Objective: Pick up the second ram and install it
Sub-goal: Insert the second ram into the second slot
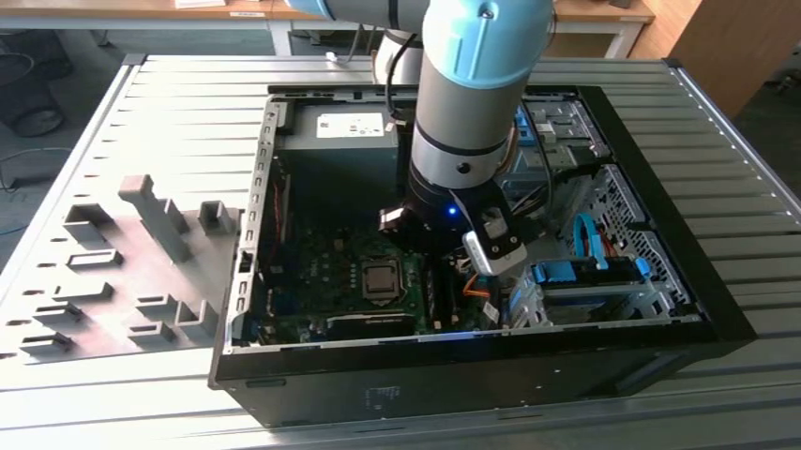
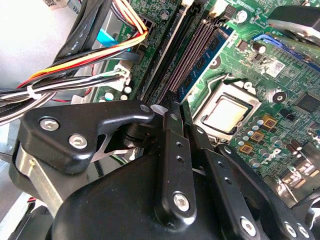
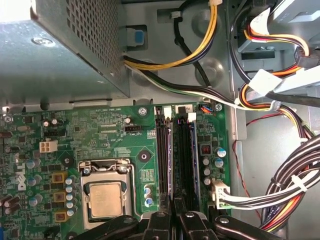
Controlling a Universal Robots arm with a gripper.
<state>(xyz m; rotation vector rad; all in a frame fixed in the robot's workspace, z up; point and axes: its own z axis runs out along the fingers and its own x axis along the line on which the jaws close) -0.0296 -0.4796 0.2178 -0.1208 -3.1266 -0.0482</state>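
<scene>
I work in a robotics lab or workshop. An open PC case [image 1: 476, 356] lies on a ribbed metal table [image 1: 188, 112], beside grey fixture blocks [image 1: 138, 272]. Wooden desks [image 1: 126, 11] and floor cables [image 1: 25, 155] stand behind.

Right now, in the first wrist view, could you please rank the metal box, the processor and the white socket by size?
Largest: metal box
Then: processor
Smallest: white socket
The box probably stands nearer the camera.

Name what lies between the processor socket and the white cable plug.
The long dark memory slots run between them, seen in the first wrist view.
</scene>
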